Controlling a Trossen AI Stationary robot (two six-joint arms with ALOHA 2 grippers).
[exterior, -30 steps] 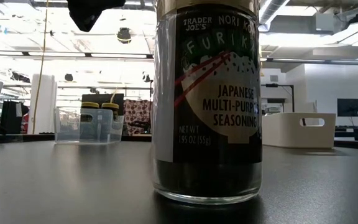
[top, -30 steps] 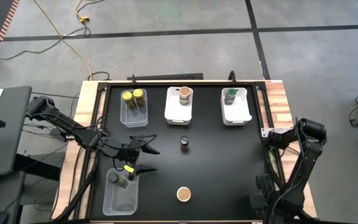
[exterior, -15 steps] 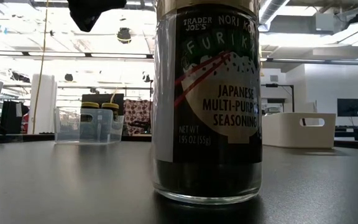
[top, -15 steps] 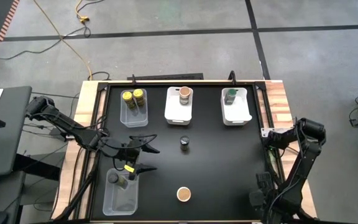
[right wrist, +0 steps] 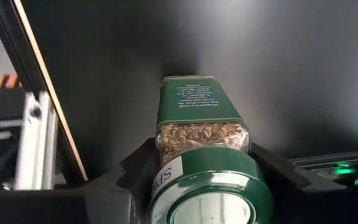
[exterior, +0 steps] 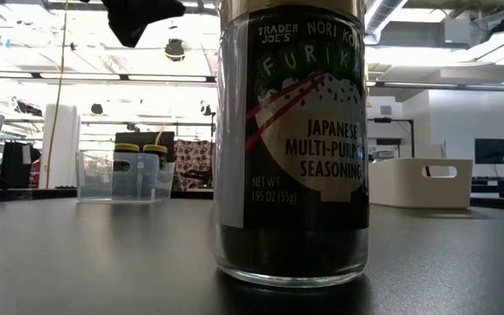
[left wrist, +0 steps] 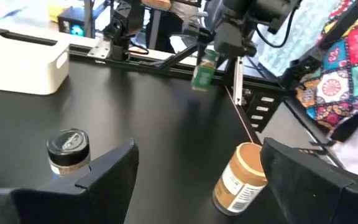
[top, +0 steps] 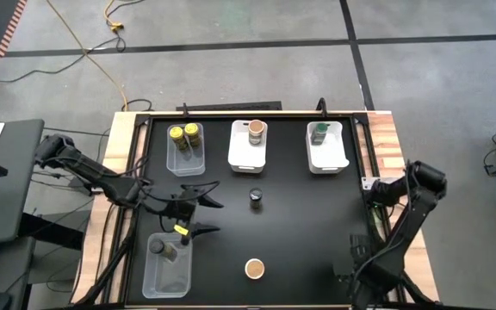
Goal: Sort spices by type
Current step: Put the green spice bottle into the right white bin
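The spices are small jars. Two yellow-topped ones [top: 184, 133] stand in the clear far-left bin, a tan-topped one [top: 256, 129] in the middle white bin, and a green-topped one [top: 319, 132] in the right white bin. A dark-topped jar [top: 256, 199] stands mid-table and a tan-topped jar [top: 254, 269] near the front edge. Another jar [top: 164, 248] sits in the clear front-left bin. My right gripper [top: 351, 274], at the front right, is shut on a green-capped jar [right wrist: 202, 134]. My left gripper [top: 203, 208] hovers open, left of the dark-topped jar. My right gripper pinches the green-capped jar just below its cap [right wrist: 201, 146], one finger [right wrist: 135, 171] on each side. The fingers come from above, pointing down. The jar hangs upright below them, base down, lifted clear of the table [left wrist: 202, 71].
Three bins line the far edge, and the clear bin [top: 166, 274] stands at the front left. In the low view the tan-topped jar with the seasoning label [exterior: 291, 140] fills the foreground. The black tabletop [top: 317, 224] is bare between the jars. A metal frame runs along the right edge.
My right arm has swung, carrying its gripper a little toward the table's far edge and left.
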